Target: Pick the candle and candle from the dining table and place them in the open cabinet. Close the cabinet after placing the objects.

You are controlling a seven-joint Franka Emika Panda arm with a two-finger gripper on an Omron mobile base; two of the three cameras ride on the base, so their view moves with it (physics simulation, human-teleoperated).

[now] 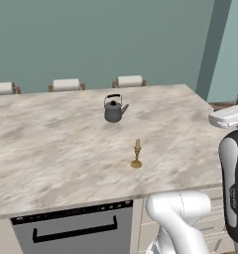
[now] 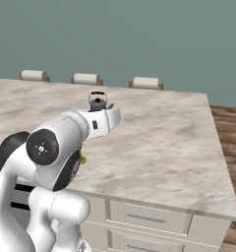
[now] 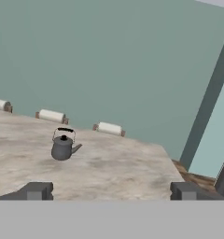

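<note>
Spread wide and empty, the two-finger gripper point(image 3: 111, 190) hangs above the beige, grey-veined marble dining table point(image 1: 51, 149). One pale-yellow stub candle in a slim brass candlestick point(image 1: 137, 154) stands upright near the table's front edge. Farther back sits a dark grey kettle point(image 1: 114, 109), well apart from the candle.

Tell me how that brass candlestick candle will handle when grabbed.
The candle looks tall and slim on a small round foot, so a sideways nudge would probably tip it. The thin brass stem may be slippery. It likely weighs little.
</note>
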